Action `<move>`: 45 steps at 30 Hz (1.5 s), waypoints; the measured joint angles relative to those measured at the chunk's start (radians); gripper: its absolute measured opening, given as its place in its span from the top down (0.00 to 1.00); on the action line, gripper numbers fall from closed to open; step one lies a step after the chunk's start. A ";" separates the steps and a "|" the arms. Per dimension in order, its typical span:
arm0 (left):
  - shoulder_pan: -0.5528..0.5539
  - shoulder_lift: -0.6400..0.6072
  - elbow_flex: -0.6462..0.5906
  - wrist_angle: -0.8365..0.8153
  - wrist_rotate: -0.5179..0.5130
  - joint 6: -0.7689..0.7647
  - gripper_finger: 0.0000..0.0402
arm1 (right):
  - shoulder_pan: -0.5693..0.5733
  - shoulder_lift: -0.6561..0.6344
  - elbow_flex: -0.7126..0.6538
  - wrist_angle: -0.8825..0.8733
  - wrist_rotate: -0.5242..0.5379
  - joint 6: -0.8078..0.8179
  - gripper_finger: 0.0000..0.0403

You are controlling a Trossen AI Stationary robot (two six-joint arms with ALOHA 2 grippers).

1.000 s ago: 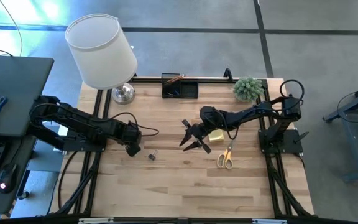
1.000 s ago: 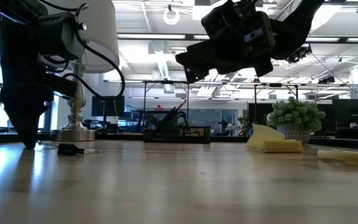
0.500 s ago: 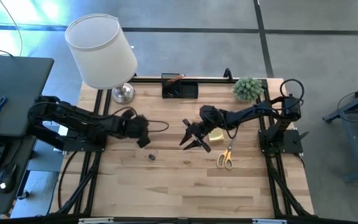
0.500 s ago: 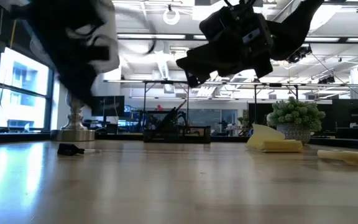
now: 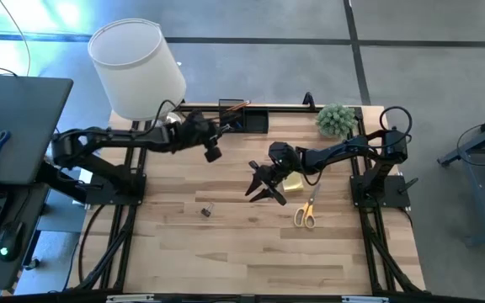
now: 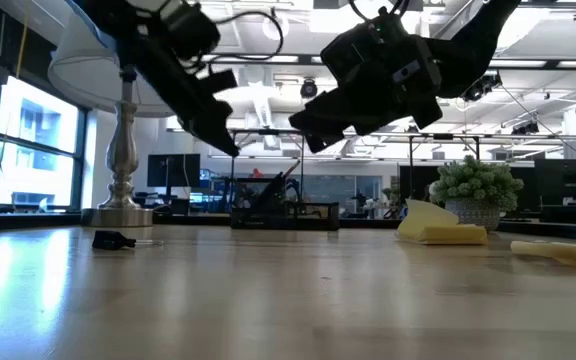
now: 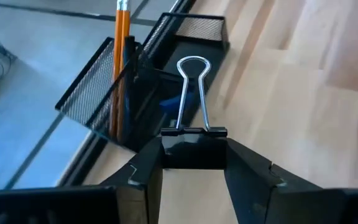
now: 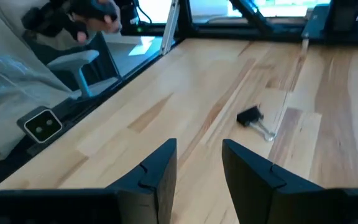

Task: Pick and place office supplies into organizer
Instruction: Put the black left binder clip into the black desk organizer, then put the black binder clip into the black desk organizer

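Observation:
My left gripper (image 5: 213, 152) hangs in the air just short of the black mesh organizer (image 5: 244, 118) at the table's far edge, shut on a black binder clip (image 7: 193, 149). In the left wrist view the organizer (image 7: 135, 93) holds upright pencils (image 7: 122, 56) in its cup. A second binder clip (image 5: 206, 210) lies flat on the table. My right gripper (image 5: 259, 188) hovers open over the table's middle, beside the yellow sticky-note pad (image 5: 293, 182). Orange-handled scissors (image 5: 306, 210) lie flat nearer the right side. My left gripper pinches the binder clip by its black body (image 7: 193, 157), one finger on each side. The clip's wire handles (image 7: 192, 93) stick out ahead of the fingertips toward the organizer. The clip is lifted clear of the table.
A white-shaded lamp (image 5: 137, 71) with a chrome base stands at the far left corner, close behind my left arm. A small green plant (image 5: 335, 119) sits at the far right corner. Bare wood lies along the near half of the table (image 5: 251, 252).
My left gripper has risen from the table near the loose clip and swung toward the far edge and to the right, ending by the organizer with the binder clip carried clear. The clip on the table has stayed put. My right arm has barely moved.

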 joint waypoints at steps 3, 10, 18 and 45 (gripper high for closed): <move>0.053 0.067 0.000 0.090 0.050 0.053 0.70 | 0.000 0.000 0.000 0.032 0.000 0.001 0.69; 0.117 0.242 0.119 0.115 0.070 0.047 0.69 | 0.001 0.007 0.000 0.083 0.003 -0.014 0.69; 0.127 0.418 0.323 -0.037 -0.023 0.137 0.69 | 0.001 0.029 0.000 0.089 0.003 -0.017 0.69; 0.098 0.450 0.565 -0.670 0.161 -0.116 0.31 | 0.001 0.029 0.000 0.034 -0.011 -0.011 0.69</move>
